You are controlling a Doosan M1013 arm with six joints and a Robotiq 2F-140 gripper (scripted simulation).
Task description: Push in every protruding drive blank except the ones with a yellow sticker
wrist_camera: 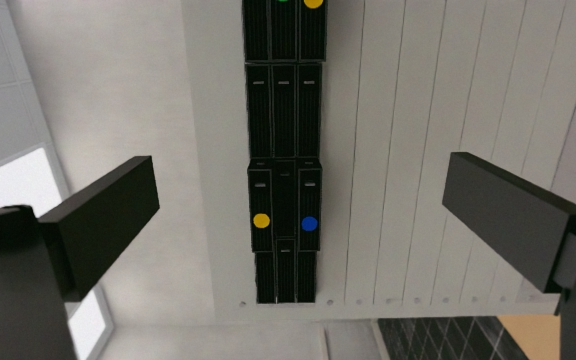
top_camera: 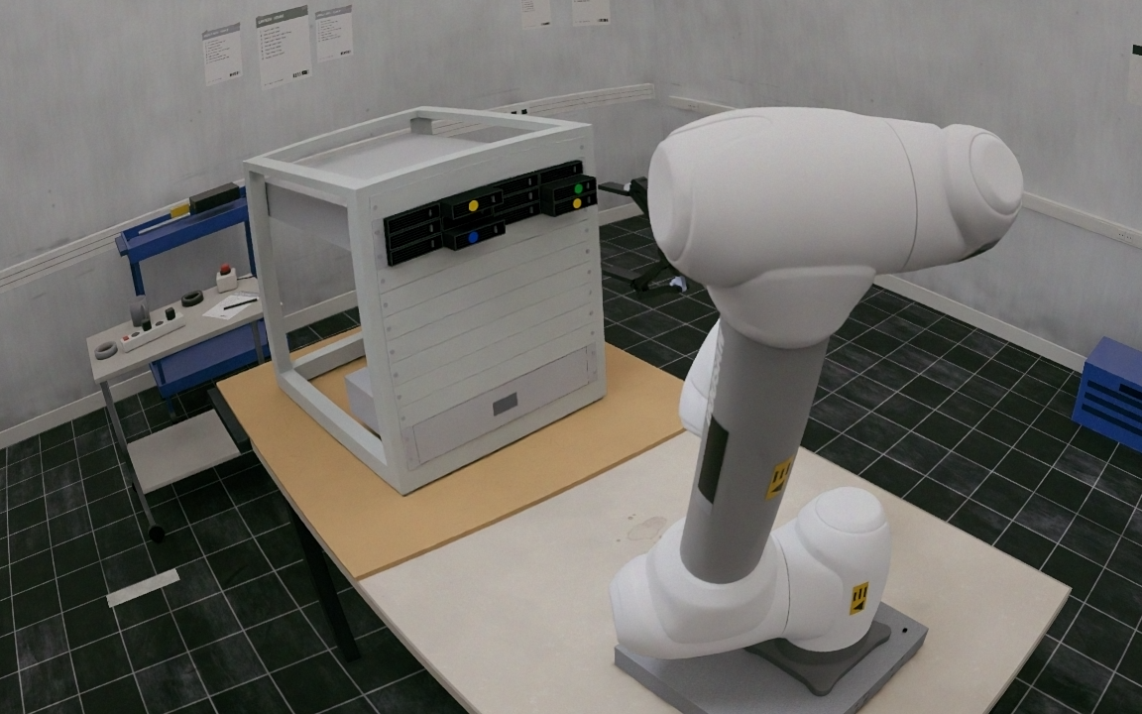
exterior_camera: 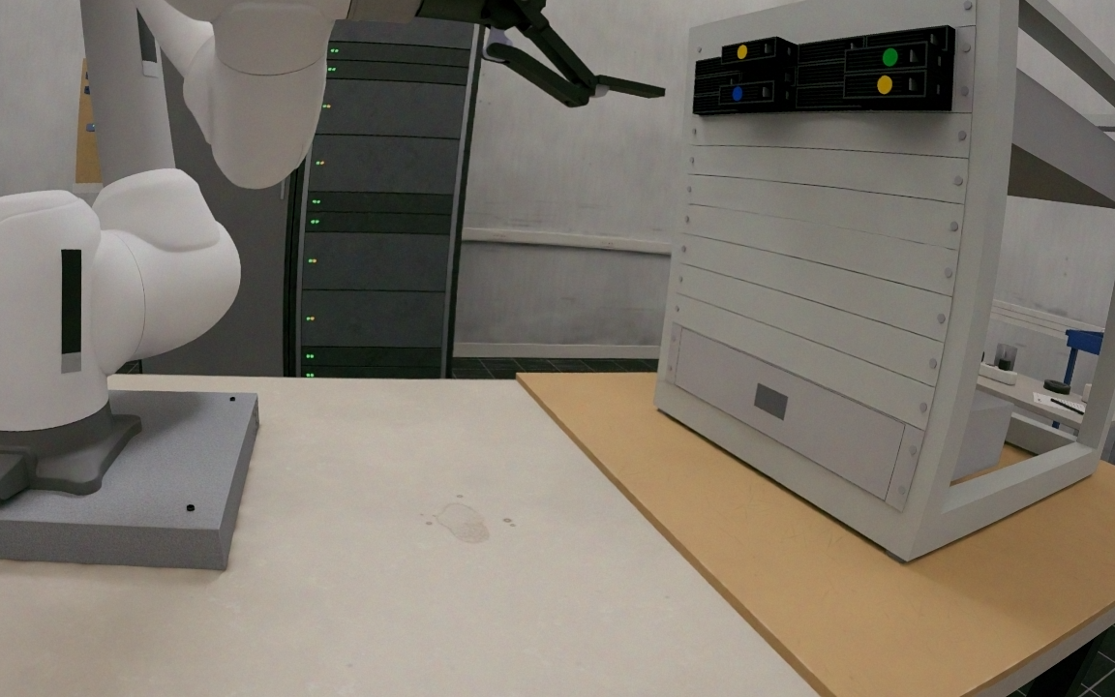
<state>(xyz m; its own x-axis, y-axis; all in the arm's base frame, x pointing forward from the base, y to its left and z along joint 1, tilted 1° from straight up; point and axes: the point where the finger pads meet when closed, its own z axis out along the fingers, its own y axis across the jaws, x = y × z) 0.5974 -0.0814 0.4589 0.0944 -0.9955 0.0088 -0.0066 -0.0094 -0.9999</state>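
My tool (exterior_camera: 622,86), fingers spread wide and holding nothing, hangs level with the drive bay at the top of the rack (exterior_camera: 973,259) and well short of its front. The blue-stickered blank (exterior_camera: 736,92) lies straight ahead, its long axis horizontal across the rack; it appears to stand proud. The yellow-stickered blank (exterior_camera: 740,50) sits directly above it.

Top: high behind the arm (top_camera: 761,391), looking down at the rack (top_camera: 362,266) front. Exterior: low at table (exterior_camera: 423,606) level, close, facing the rack front obliquely. Wrist: rolled sideways, near the rack front. All share the drive blanks (wrist_camera: 284,150).
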